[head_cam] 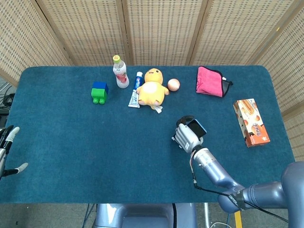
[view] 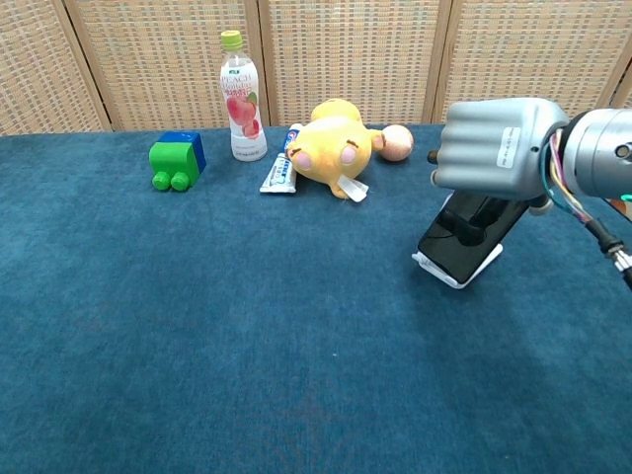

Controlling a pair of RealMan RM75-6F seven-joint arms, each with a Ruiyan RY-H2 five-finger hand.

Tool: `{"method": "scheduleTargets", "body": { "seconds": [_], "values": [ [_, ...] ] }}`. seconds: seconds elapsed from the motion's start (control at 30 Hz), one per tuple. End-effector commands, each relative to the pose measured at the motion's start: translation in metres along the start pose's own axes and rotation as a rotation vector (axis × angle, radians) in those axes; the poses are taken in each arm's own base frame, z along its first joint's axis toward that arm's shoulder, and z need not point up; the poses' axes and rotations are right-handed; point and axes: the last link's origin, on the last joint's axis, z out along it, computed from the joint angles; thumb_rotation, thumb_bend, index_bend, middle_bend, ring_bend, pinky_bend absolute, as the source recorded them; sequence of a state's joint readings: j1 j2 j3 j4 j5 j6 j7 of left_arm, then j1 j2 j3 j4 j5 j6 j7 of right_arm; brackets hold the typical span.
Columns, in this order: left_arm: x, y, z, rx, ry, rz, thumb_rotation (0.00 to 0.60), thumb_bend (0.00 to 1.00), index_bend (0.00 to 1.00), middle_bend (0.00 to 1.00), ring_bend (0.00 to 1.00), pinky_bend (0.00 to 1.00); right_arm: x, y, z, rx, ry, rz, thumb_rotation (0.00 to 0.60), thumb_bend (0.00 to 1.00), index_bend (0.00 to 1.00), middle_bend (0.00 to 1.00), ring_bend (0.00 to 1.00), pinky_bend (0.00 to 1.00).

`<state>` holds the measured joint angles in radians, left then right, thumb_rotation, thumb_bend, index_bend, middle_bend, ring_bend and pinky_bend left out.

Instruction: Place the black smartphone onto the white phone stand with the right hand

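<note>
The black smartphone leans tilted on the white phone stand, right of the table's middle. Its lower edge sits in the stand's lip. My right hand is directly above it and is letting go of the phone's upper part, with dark fingertips across the screen. From the head view, the right hand covers most of the stand, and the smartphone sticks out at its far side. My left hand hangs off the table's left edge with fingers apart, holding nothing.
Along the back stand a green-and-blue toy block, a peach drink bottle, a toothpaste tube, a yellow plush duck and a small peach ball. A pink pouch and an orange snack box lie to the right.
</note>
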<state>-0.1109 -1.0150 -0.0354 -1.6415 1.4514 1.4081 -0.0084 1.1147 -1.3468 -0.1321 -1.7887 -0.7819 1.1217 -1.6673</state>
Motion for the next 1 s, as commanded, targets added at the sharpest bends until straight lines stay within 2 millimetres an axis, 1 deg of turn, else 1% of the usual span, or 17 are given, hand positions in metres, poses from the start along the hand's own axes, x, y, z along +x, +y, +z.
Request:
{"method": "scheduleTargets", "body": {
  "seconds": [0.03,0.17,0.27,0.53,0.7,0.77,0.83,0.9,1.0],
  "values": [
    [0.0,0.0,0.0,0.0,0.0,0.0,0.6,0.0,0.0,0.0,0.0,0.0,0.0,0.0,0.0,0.0,0.001,-0.001,0.6,0.26,0.29,0.21,0.34,0.41],
    [0.0,0.0,0.0,-0.001,0.0,0.001,0.6,0.0,0.0,0.0,0.0,0.0,-0.002,-0.002,-0.001,0.003,0.0,-0.012,0.6,0.26,0.26,0.16,0.29,0.41],
    [0.0,0.0,0.0,-0.001,0.001,0.002,0.6,0.0,0.0,0.0,0.0,0.0,-0.003,-0.004,-0.002,0.007,-0.002,-0.014,0.6,0.26,0.25,0.16,0.28,0.41],
    [0.0,0.0,0.0,0.0,0.001,0.003,0.6,0.0,0.0,0.0,0.0,0.0,-0.004,-0.002,-0.003,-0.005,0.007,-0.014,0.6,0.26,0.22,0.13,0.28,0.41],
    [0.0,0.0,0.0,0.001,0.002,0.001,0.6,0.0,0.0,0.0,0.0,0.0,-0.005,0.002,-0.007,-0.024,0.012,-0.007,0.6,0.26,0.15,0.09,0.28,0.41],
    [0.0,0.0,0.0,0.0,0.002,0.001,0.6,0.0,0.0,0.0,0.0,0.0,-0.006,0.006,-0.01,-0.037,0.016,-0.004,0.6,0.26,0.15,0.09,0.28,0.41],
    [0.0,0.0,-0.001,-0.003,0.001,0.0,0.6,0.0,0.0,0.0,0.0,0.0,-0.008,0.011,-0.015,-0.057,0.014,0.026,0.6,0.26,0.14,0.09,0.28,0.41],
    [0.001,0.0,-0.001,-0.004,0.004,-0.006,0.6,0.0,0.0,0.0,0.0,0.0,-0.011,0.019,-0.026,-0.085,0.017,0.074,0.6,0.26,0.14,0.09,0.28,0.41],
    [0.004,-0.002,-0.002,-0.005,0.011,-0.016,0.6,0.0,0.0,0.0,0.0,0.0,-0.022,0.035,-0.054,-0.148,0.023,0.182,0.6,0.26,0.13,0.08,0.28,0.41]
  ]
}}
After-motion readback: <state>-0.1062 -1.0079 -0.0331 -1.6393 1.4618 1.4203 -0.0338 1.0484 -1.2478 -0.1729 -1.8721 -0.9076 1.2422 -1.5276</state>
